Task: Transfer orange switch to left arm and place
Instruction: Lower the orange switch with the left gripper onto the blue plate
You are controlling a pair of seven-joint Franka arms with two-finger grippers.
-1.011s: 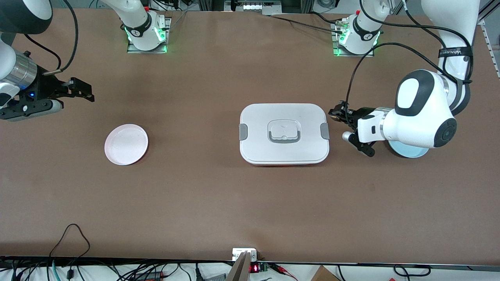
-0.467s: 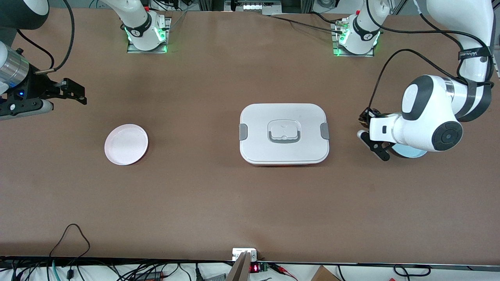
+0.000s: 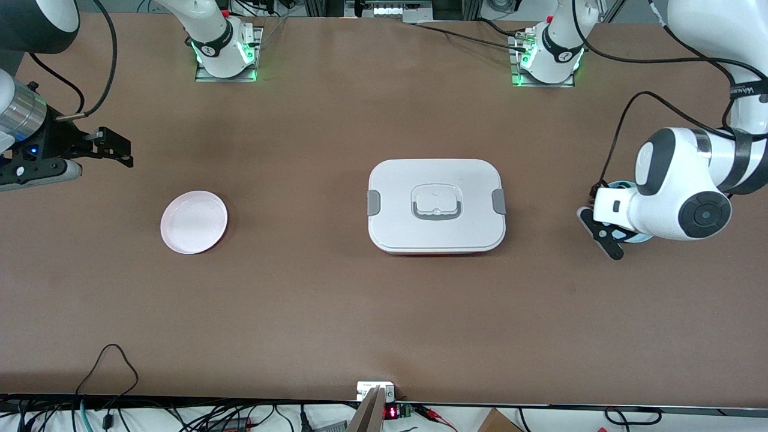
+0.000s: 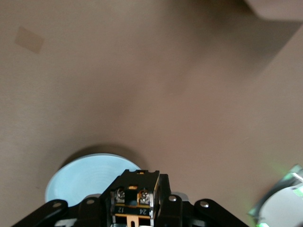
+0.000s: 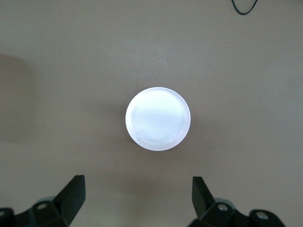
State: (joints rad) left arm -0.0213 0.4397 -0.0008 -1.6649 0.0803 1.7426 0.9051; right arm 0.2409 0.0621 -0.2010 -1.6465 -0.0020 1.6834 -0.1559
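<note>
The orange switch [image 4: 137, 183], a small black block with orange edges, sits clamped between the fingers of my left gripper [image 4: 137, 198]. That gripper hangs over a light blue plate [image 4: 87, 177] at the left arm's end of the table. In the front view the left arm's white wrist [image 3: 624, 210] mostly hides the switch. The white box [image 3: 436, 206] lies flat at the table's middle, apart from both arms. My right gripper [image 3: 117, 147] is open and empty in the air at the right arm's end; it also shows in the right wrist view [image 5: 137, 187].
A pale pink plate [image 3: 194, 222] lies between the box and the right arm's end; it also shows in the right wrist view [image 5: 157, 118]. The blue plate peeks out beside the left wrist [image 3: 639, 238]. Cables run along the table's front edge.
My left arm has swung away from the box toward its own end of the table, now over the blue plate. My right gripper has shifted slightly.
</note>
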